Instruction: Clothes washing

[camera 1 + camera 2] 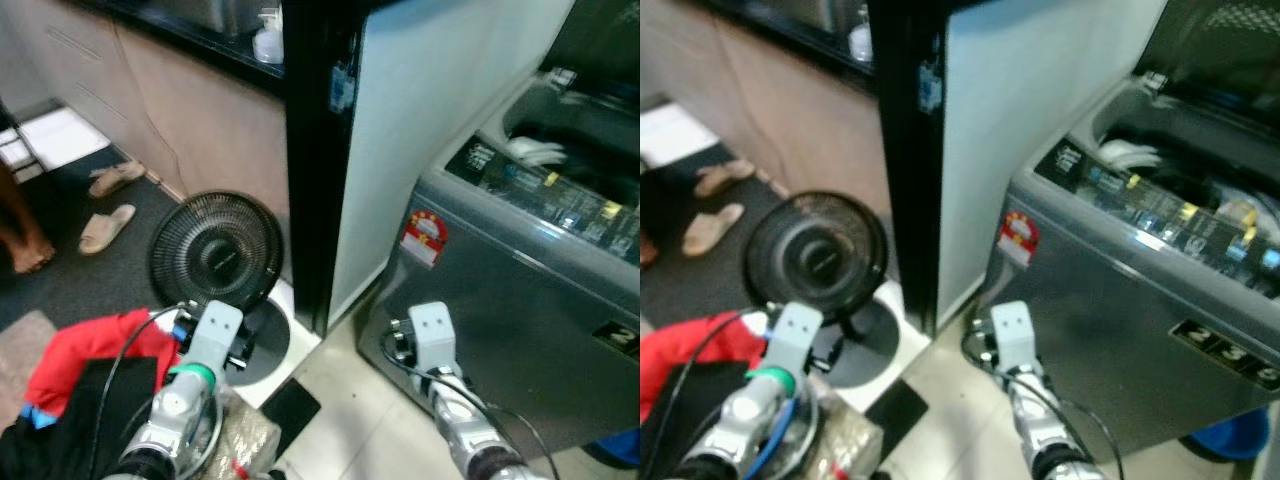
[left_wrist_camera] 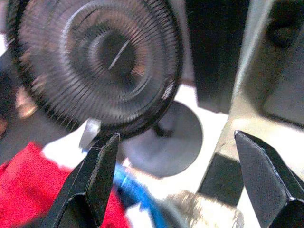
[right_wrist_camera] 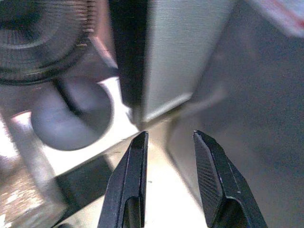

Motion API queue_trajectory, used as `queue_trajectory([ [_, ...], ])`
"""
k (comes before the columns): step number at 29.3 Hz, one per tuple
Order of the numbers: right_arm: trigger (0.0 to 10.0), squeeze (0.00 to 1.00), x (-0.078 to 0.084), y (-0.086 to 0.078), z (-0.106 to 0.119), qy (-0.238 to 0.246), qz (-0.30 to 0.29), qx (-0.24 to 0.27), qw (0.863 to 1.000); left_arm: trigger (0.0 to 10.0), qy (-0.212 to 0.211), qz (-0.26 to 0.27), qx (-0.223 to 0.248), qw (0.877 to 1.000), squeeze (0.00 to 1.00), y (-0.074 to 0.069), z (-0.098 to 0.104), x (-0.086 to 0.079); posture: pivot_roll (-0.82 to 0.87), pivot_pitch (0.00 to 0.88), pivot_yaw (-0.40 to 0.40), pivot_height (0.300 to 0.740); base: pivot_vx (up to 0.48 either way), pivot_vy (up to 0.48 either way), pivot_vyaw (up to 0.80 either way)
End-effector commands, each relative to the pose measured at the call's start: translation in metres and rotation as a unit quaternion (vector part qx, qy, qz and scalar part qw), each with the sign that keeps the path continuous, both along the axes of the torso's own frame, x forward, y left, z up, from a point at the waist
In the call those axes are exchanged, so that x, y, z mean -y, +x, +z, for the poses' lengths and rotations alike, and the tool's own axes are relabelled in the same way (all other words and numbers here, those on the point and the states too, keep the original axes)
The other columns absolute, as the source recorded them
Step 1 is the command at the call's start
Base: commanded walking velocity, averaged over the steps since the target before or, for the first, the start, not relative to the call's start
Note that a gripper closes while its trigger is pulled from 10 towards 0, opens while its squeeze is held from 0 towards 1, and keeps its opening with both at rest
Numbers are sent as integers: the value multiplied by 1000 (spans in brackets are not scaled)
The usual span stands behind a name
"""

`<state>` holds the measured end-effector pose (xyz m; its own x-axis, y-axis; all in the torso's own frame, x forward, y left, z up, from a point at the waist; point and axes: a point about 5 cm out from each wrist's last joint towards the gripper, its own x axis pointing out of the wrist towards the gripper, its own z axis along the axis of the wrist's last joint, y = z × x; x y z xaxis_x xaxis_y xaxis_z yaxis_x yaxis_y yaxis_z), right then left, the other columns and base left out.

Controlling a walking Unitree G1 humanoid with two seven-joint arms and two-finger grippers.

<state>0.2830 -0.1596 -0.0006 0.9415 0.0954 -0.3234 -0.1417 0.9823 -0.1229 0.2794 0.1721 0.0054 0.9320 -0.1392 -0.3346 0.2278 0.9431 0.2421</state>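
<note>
A grey top-loading washing machine (image 1: 520, 290) stands at the right with its lid up, and something white (image 1: 535, 150) lies in the drum. A red garment (image 1: 90, 345) and a black one (image 1: 80, 410) are piled at the lower left, beside my left arm (image 1: 205, 345). My left gripper (image 2: 175, 137) is open wide and empty, and it points at a floor fan (image 2: 99, 61) with the red garment (image 2: 23, 190) under it. My right gripper (image 3: 169, 135) is open by a narrow gap with nothing in it, low in front of the washer's grey front (image 3: 256, 95).
The black floor fan (image 1: 215, 250) stands on a round base between the clothes and a tall black-edged white panel (image 1: 430, 120). Slippers (image 1: 105, 228) and a person's foot (image 1: 30, 255) are on the dark mat at the left. A blue tub (image 1: 620, 445) sits by the washer's corner.
</note>
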Motion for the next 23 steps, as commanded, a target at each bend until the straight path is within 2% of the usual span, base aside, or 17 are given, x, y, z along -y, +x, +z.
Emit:
queue_trajectory([
  [1,10000,0,1,-3,-3,3,-3,-6,1000,10000,2,2,-13,1000,0,-3,-5,0,-25,0,36,740,0,0,781],
  [23,10000,0,-4,-2,-1,9,6,0,1000,10000,3,8,-22,1000,0,-3,-6,-2,-25,0,37,740,0,0,781],
])
